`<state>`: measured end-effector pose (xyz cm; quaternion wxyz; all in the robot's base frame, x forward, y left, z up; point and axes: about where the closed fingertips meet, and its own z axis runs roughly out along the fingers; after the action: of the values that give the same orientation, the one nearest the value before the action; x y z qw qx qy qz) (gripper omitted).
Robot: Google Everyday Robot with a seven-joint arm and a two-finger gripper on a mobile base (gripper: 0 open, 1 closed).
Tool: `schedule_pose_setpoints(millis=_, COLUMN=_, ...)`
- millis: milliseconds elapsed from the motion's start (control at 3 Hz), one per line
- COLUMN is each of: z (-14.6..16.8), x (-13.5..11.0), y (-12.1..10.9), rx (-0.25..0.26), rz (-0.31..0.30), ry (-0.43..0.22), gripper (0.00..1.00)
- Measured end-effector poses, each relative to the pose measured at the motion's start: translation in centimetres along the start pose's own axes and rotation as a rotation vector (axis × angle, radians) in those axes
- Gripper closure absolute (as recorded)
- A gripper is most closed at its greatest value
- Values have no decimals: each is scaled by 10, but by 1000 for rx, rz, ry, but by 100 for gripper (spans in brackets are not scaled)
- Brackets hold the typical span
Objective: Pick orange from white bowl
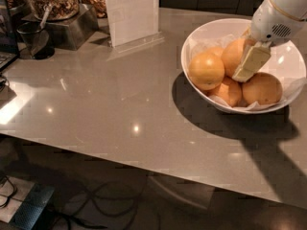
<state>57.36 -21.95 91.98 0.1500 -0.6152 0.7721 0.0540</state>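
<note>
The white bowl [201, 32], lined with crinkled white paper, stands at the right of the grey counter and holds several oranges. The largest orange [206, 71] lies at the bowl's left side. My gripper [247, 67] reaches down into the bowl from the upper right. It sits against another orange [233, 54] at the back middle, just right of the largest one. Its cream-coloured tip covers part of that back orange. Two more oranges lie at the front [228, 91] and the right [262, 87] of the bowl.
An upright white sign in a clear holder [132, 13] stands at the back of the counter [120, 104]. A metal stand with jars of nuts [53, 4] and a dark cup [31, 37] are at the back left. The counter's front edge runs diagonally, with cables on the floor below.
</note>
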Motion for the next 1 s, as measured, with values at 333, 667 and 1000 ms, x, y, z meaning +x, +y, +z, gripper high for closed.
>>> schedule_pose_setpoints(millis=333, z=-4, x=-1, y=0, rx=0, rz=0, ry=0, gripper=100)
schedule_pose_setpoints(millis=667, z=-27, x=-22, y=6, rx=16, rz=-38, ry=-83, gripper=100)
schedule_pose_setpoints(millis=1000, z=-59, x=-35, y=28, rx=35, rz=-60, ry=-203, gripper=100)
